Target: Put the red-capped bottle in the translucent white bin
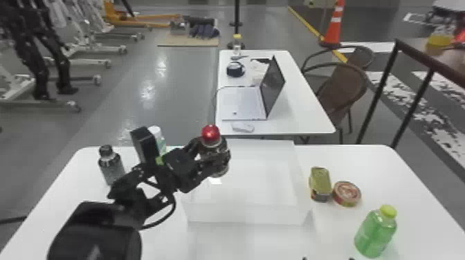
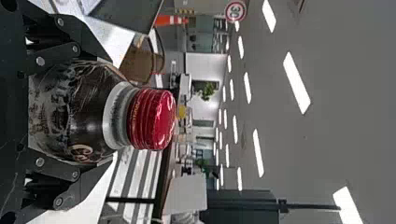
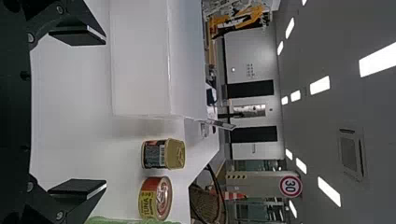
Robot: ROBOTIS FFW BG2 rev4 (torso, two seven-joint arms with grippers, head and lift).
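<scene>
In the head view's centre, my left gripper [image 1: 215, 155] pinches the red-capped bottle [image 1: 211, 134]; clearance being unclear, I should centre it over the bin [image 1: 245, 213] before lowering.

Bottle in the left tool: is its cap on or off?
On. The red cap covers the top of the bottle, seen in the head and left wrist views; the left tool grips below it.
</scene>
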